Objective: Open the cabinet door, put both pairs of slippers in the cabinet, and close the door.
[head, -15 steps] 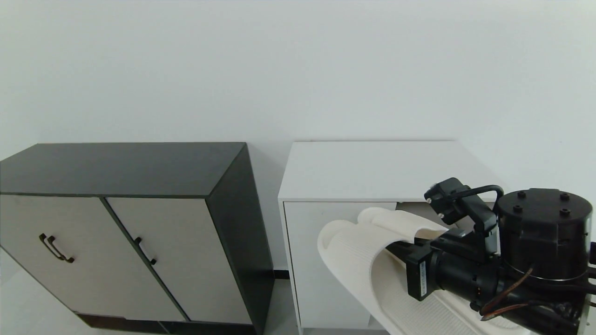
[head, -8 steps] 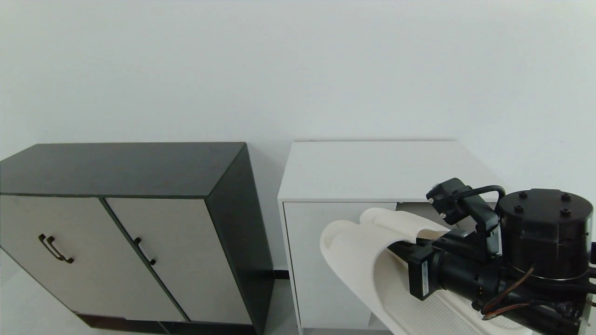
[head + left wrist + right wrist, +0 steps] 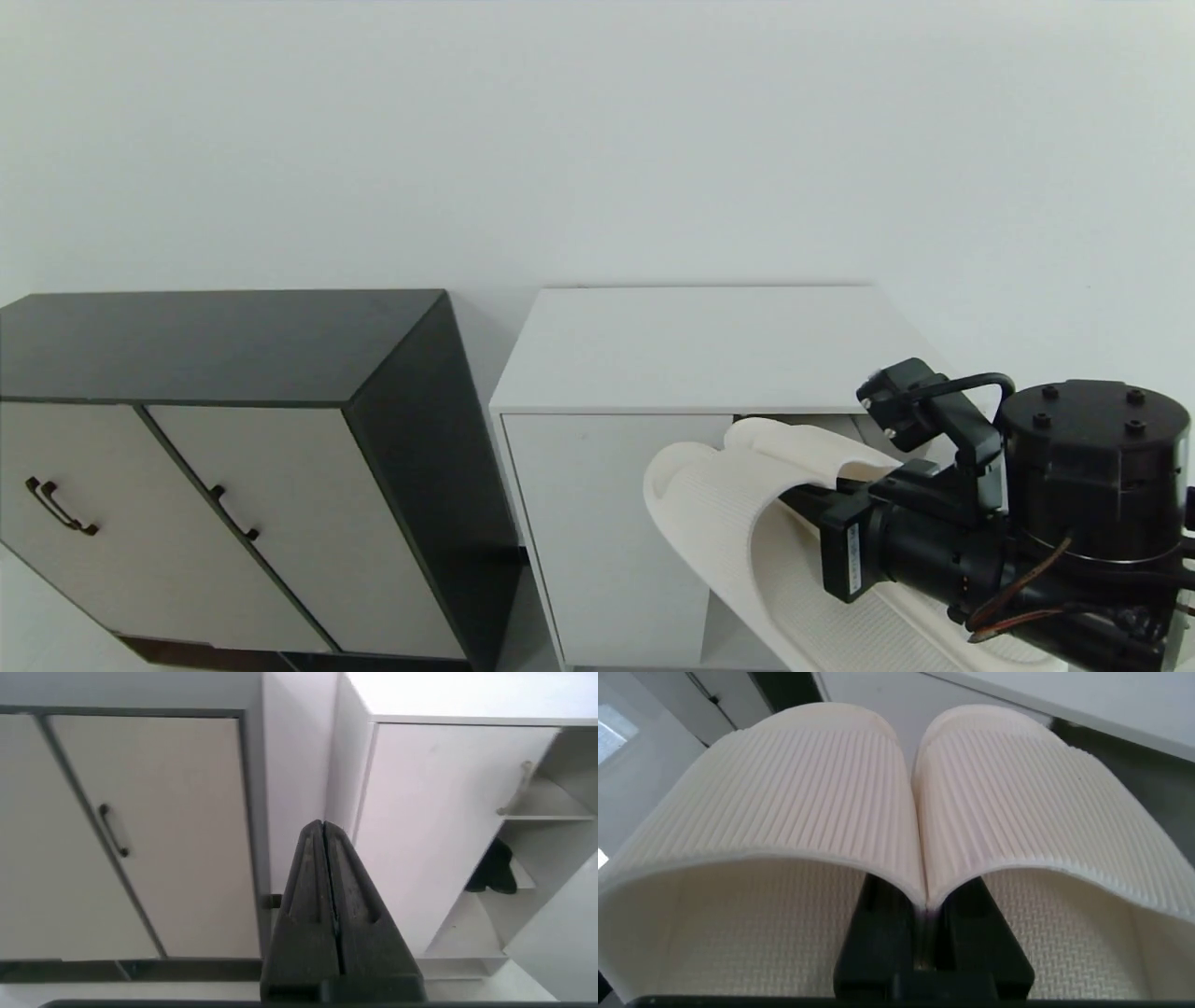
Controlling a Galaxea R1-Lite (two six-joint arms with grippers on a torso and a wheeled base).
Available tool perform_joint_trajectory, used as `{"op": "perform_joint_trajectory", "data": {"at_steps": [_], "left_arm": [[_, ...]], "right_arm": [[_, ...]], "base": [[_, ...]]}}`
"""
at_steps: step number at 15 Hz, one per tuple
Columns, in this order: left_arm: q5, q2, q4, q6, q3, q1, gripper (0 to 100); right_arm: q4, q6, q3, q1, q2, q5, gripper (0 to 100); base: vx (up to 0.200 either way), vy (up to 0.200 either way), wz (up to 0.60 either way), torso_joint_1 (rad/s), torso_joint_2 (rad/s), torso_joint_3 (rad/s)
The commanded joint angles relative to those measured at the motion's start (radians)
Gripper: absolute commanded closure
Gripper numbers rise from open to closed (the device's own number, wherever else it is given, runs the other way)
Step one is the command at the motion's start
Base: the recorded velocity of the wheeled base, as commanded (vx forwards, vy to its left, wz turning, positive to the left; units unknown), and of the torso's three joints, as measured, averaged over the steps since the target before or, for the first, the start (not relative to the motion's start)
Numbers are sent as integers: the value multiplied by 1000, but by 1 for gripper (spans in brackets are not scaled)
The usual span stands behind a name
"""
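Nearest, the right gripper (image 3: 924,922) has its fingers pinched on the cream pair of slippers (image 3: 719,523), clamping the two inner strap edges together, toes toward the white cabinet (image 3: 691,345) just beyond. The left gripper (image 3: 323,849) has its fingers pressed flat together, holding nothing. The cabinet's right side stands open, with a dark pair (image 3: 492,868) on a shelf inside. A black cabinet (image 3: 215,345) stands to its left.

The left gripper (image 3: 323,835), its two black fingers pressed flat together, faces a plain white cabinet (image 3: 448,695). The cabinet's white door (image 3: 439,831), fitted with a pale bar handle (image 3: 513,789), is shut; the cabinet's right side is open. Inside, a dark pair of footwear (image 3: 495,870) sits below a white shelf (image 3: 551,814). Beside it stands a black-framed cabinet with beige doors (image 3: 177,831) and a dark bar handle (image 3: 113,831).
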Motion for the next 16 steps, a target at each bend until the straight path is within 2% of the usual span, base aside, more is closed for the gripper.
{"op": "perform_joint_trajectory", "data": {"at_steps": [1,6,13,16], "left_arm": [[0,1,0,0,0,0,100],[0,1,0,0,0,0,100],[0,1,0,0,0,-1,100],[0,1,0,0,0,0,100]], "right_arm": [[-1,2,2,-4,3,0,100],[-16,0,13,-5,3,4,100],[-30,-4,26,-4,3,5,100],[-30,-4,28,-4,3,7,100]], "base": [[0,-200,0,2,7,7],[0,-200,0,3,1,2],[0,0,0,0,0,0],[0,0,0,-110,222,113]]}}
